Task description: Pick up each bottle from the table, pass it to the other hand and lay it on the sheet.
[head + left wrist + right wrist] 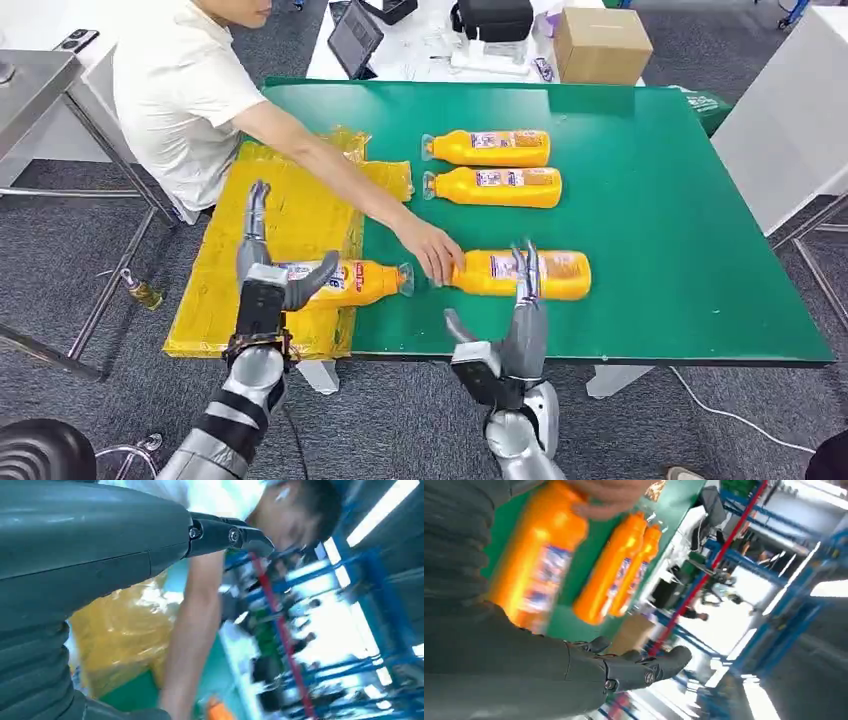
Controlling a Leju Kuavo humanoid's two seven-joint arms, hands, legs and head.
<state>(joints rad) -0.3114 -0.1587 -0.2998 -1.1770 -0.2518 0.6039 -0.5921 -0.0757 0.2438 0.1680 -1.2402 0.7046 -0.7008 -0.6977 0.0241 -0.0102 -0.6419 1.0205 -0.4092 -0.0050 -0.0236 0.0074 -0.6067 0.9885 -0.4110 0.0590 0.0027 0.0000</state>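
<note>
Reaching in from the near edge, the left hand point(272, 270) is over the yellow sheet point(300, 215) with its fingers pointing up together and the thumb spread sideways; an orange bottle point(352, 283) lies on its side just behind it, body on the sheet and cap poking out over the green counter point(680, 200). The hand does not grip this bottle but is merely raised above it (the thumb crosses the label, but no clear clasp shows). Lying flat suits the task, since the bottles are meant to be laid down, not stood.

The right hand point(520, 310) is raised at the counter's front edge, fingers straight and apart, holding nothing; its fingertips overlap a second bottle point(530, 274) lying on the counter. A person's hand point(432, 252) rests on that bottle's neck, probably steadying or setting it within reach.

Farther back, two more bottles point(490, 148) point(497, 187) lie side by side, caps toward the sheet, well apart from both hands and likely waiting their turn.

Beyond the counter's far edge sit a cardboard box point(600, 42) and a tablet point(354, 36).
</note>
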